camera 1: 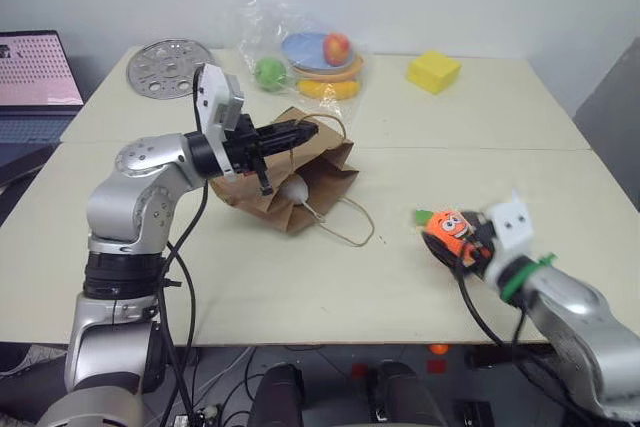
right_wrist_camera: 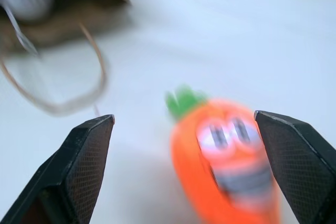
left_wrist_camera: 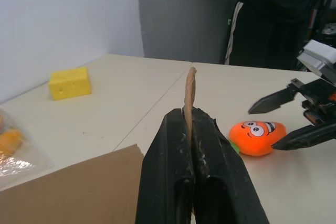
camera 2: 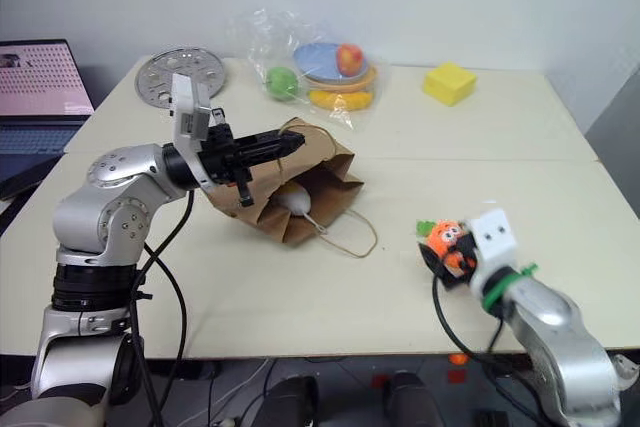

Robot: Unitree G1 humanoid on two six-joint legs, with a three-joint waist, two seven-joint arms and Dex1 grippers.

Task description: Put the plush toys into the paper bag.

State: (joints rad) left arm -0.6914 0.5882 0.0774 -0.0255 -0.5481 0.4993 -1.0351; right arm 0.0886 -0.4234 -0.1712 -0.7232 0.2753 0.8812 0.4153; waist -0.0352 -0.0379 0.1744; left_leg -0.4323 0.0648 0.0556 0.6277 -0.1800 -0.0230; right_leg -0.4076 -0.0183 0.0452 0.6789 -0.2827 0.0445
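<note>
Left gripper: fingers pressed together on a thin twisted paper handle of the brown kraft paper bag, holding the mouth up. The bag lies on its side at the middle of the pale table, opening toward the near right. White egg-shaped plush toy sits inside the mouth. The other loop handle trails on the table, near side of the bag.

Right gripper: fingers spread wide, flanking the orange carrot plush toy with smiling face and green top; contact cannot be told. Carrot lies on the table at near right, well apart from the bag.

Far side: clear plastic bag of fruit, yellow sponge-like block, perforated metal disc.
</note>
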